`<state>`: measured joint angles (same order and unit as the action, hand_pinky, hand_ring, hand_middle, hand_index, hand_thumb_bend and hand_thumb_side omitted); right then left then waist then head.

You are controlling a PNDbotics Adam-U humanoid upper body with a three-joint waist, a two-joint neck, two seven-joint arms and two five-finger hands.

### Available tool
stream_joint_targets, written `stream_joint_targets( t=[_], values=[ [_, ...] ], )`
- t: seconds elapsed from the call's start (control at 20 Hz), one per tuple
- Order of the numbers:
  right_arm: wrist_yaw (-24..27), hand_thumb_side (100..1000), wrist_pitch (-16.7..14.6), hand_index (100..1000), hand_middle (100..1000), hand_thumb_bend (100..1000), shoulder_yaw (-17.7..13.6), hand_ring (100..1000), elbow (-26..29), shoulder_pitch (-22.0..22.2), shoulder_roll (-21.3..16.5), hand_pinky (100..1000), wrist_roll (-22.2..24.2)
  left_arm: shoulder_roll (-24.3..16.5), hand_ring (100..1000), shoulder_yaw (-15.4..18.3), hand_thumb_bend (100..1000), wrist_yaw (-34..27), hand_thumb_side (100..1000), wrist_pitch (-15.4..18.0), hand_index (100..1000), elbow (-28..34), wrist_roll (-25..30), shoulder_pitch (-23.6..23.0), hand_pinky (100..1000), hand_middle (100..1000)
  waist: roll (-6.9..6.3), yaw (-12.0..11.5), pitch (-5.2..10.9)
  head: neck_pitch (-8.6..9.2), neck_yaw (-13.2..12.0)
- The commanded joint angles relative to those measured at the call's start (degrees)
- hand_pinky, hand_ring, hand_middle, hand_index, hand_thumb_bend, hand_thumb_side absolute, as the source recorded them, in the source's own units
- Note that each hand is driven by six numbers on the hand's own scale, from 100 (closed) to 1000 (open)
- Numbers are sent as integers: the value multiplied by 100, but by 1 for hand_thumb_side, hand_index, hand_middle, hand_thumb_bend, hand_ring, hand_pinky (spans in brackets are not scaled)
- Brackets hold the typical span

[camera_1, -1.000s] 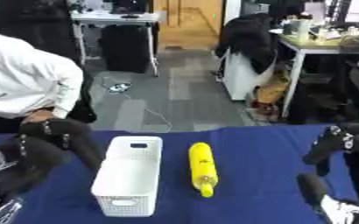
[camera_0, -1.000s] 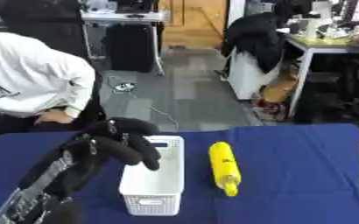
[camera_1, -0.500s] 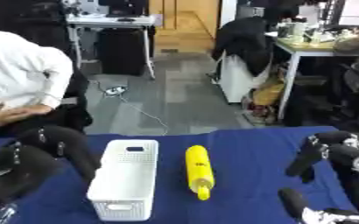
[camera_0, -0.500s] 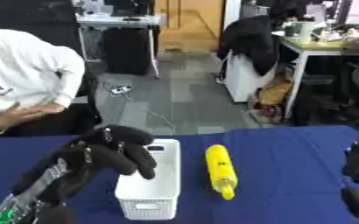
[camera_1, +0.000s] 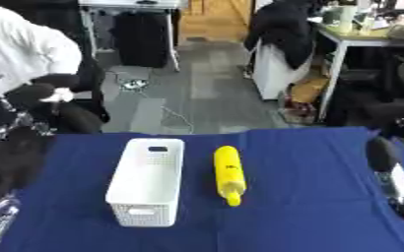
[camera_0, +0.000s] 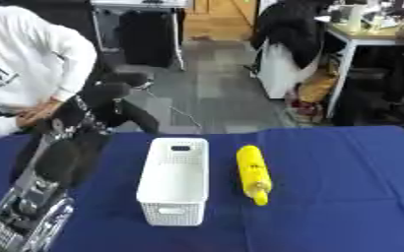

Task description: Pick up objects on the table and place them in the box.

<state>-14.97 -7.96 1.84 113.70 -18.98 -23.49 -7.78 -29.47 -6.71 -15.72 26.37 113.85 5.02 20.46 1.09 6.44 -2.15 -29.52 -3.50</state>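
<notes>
Table: blue cloth (camera_0: 343,197), office floor and desks behind.
Left hand (camera_0: 98,101): raised at the left edge, fingers mostly open, holding nothing.
Box (camera_0: 175,179): white, slotted, left of centre.
Yellow object (camera_0: 253,173): lying just right of the box, apart from it.
Right hand (camera_1: 387,155): at the right edge; grip cannot be told.

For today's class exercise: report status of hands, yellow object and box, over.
Left hand raised at left, holding nothing; right hand at right edge, grip unclear. Yellow object on cloth, right of white box, untouched. Nothing between them.
</notes>
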Motion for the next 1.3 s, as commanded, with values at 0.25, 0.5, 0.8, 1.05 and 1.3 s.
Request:
stream_joint_targets(
  t=[0.25,0.5,0.8,1.05,1.3],
  values=[
    [-460,676,873,746,599,445,115,410,89,-30,-198,423,126,-39,585,-30,243,149,842,-22,899,74,-201,73,659,886,0,-12,76,0,228],
    [-663,670,1105,741,599,449,96,413,89,-87,-233,425,153,-63,585,-49,240,116,841,-18,898,74,-157,117,660,887,5,41,58,-111,399],
    [-1028,675,1509,743,628,455,110,438,89,-85,-318,472,168,-138,590,-52,239,63,835,78,895,74,-187,229,665,883,2,57,64,-172,661],
    [-1182,722,1843,768,672,435,188,469,89,-64,-395,562,288,-135,588,-66,237,83,837,87,896,74,-163,190,663,884,-8,70,57,-128,671],
    [-1438,725,2299,845,747,387,293,553,48,-78,-353,694,652,-112,586,-70,236,116,837,54,897,74,-132,124,663,885,-13,76,62,-131,637]
  ],
)
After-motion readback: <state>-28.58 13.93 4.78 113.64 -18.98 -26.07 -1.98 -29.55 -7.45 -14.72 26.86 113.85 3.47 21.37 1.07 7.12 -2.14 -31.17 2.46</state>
